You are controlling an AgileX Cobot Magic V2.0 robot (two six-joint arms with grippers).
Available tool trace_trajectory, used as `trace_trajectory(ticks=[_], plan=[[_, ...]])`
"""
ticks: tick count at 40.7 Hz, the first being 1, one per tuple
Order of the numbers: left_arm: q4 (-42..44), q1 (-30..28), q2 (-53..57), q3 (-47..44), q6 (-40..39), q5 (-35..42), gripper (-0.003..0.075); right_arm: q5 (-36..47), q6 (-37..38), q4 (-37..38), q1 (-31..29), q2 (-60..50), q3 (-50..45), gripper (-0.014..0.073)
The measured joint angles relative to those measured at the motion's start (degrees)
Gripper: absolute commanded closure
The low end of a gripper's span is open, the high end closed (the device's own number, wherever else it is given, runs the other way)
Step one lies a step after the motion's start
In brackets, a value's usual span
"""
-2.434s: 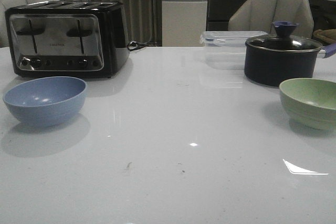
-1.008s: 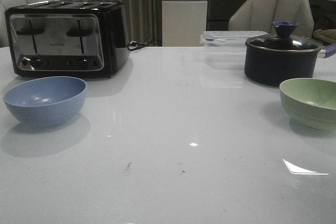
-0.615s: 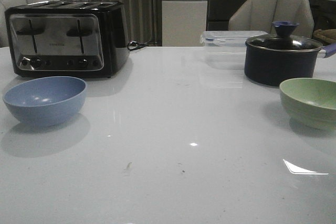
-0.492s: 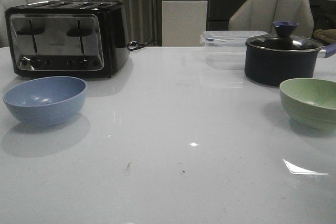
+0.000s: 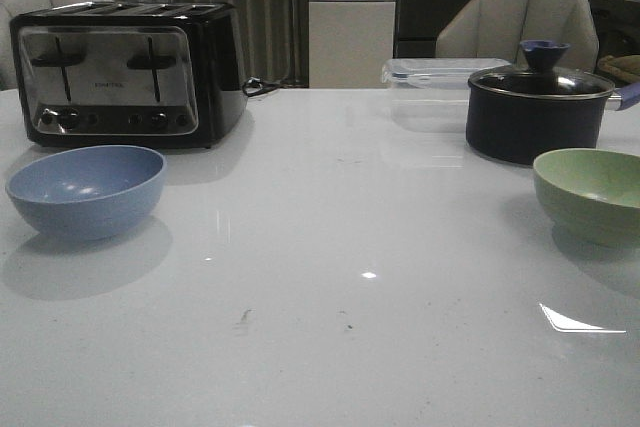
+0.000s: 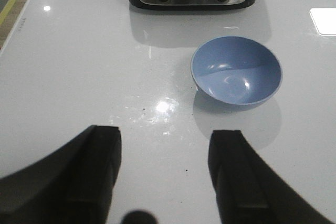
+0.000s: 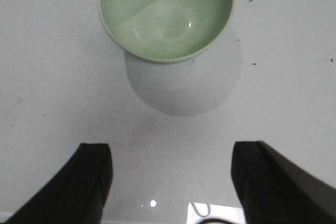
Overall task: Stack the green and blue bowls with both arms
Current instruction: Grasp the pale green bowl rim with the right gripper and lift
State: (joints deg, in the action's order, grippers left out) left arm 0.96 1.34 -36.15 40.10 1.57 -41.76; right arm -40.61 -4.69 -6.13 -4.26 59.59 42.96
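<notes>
Tabletop (image 5: 340, 207) unchanged across recent frames: blue bowl (image 5: 86, 190) left, green bowl (image 5: 590, 194) right, well apart. Left gripper (image 6: 164, 169), right gripper (image 7: 170, 179): jaws spread, empty. Stacking not begun.

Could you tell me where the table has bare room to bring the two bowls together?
The widest free patch is the middle of the table, between the blue bowl and the green bowl, running to the near edge. The back is crowded: toaster behind the blue bowl, clear container and lidded pot behind the green.
</notes>
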Motion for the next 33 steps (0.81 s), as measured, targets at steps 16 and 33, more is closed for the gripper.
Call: trace_trajectory(ticks=[16,33], plan=[[0.0,0.0,0.0,0.0,0.0,0.0,0.0278,-0.6,0.1,0.0,-5.2,22.2,12.9,0.0013],[0.0,0.0,0.0,0.0,0.0,0.0,0.0278,-3.0,-0.2,0.0,-5.7,41.9,27.4,0.0189]])
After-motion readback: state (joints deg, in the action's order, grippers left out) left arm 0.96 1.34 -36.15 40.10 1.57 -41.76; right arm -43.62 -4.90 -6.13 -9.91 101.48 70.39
